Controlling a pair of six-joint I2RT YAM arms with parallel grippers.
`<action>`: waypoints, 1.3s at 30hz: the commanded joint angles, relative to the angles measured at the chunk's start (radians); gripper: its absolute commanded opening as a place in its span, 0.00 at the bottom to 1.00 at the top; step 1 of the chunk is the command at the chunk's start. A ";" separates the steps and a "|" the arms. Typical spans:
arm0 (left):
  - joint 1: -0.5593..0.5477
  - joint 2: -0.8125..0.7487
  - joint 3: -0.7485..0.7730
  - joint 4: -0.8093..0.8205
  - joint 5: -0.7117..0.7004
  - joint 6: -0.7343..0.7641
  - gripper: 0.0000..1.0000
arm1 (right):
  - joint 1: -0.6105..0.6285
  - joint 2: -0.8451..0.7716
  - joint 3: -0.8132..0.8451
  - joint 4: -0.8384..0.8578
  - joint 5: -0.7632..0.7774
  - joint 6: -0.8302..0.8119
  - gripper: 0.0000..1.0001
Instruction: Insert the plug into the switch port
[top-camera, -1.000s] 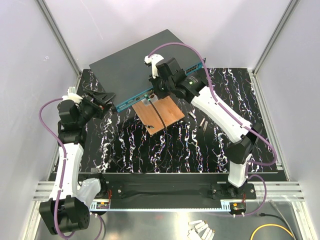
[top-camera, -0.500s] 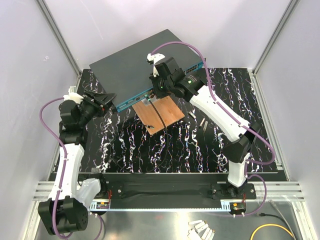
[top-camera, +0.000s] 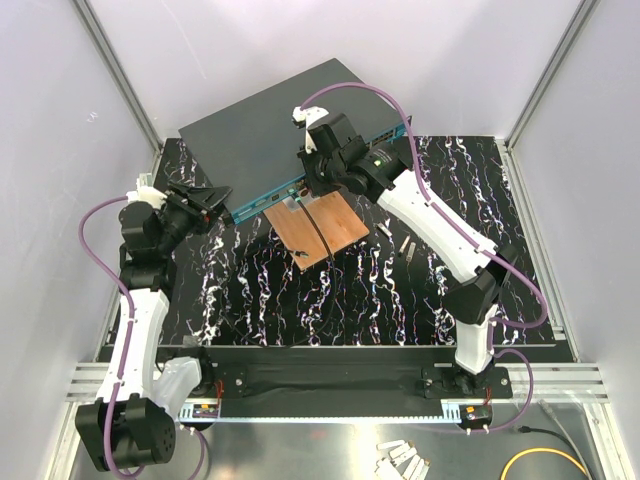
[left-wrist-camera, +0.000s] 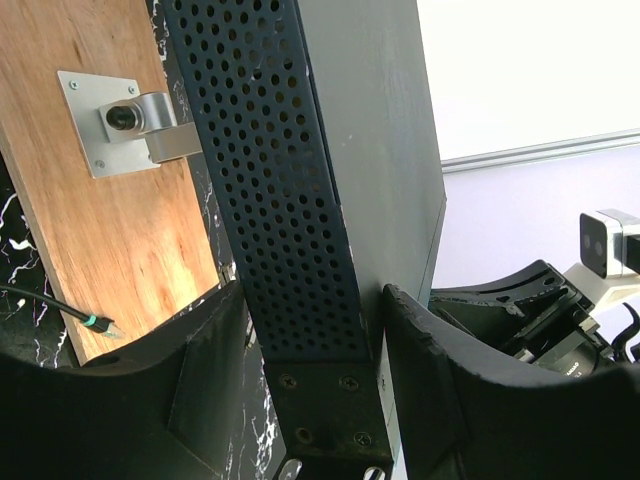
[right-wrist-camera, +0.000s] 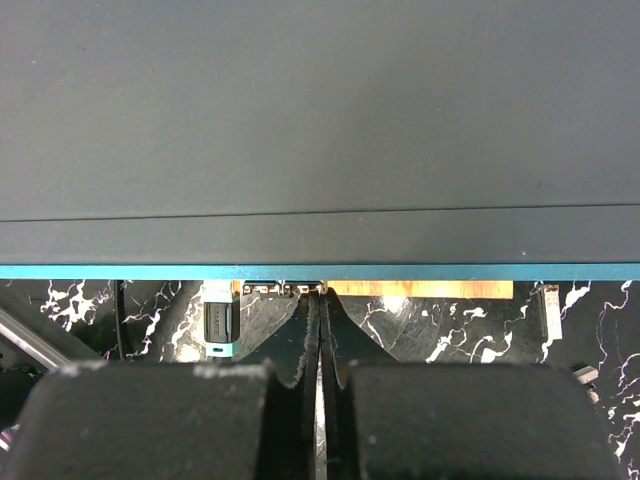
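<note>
My left claw (left-wrist-camera: 315, 320) clamps the switch (top-camera: 270, 130) at its nine-o'clock end. My right claw (right-wrist-camera: 320, 300), pressed together, noses its ports (right-wrist-camera: 275, 288); next, I'd let go and back away.

Dark grey switch (top-camera: 265, 135) with teal-blue front edge, perforated side; copper-brown board (top-camera: 322, 228); black table (top-camera: 380, 290) veined white; purple cables (top-camera: 350, 88)
</note>
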 joint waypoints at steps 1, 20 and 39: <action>-0.044 0.015 -0.022 -0.003 0.031 0.047 0.47 | 0.003 0.036 0.071 0.305 0.043 -0.002 0.00; 0.044 0.041 0.079 0.017 0.092 0.048 0.92 | -0.099 -0.351 -0.425 0.244 -0.107 -0.111 0.53; 0.476 0.054 0.356 -0.181 0.199 0.258 0.99 | -0.505 -0.447 -0.869 0.011 -0.159 -0.186 0.89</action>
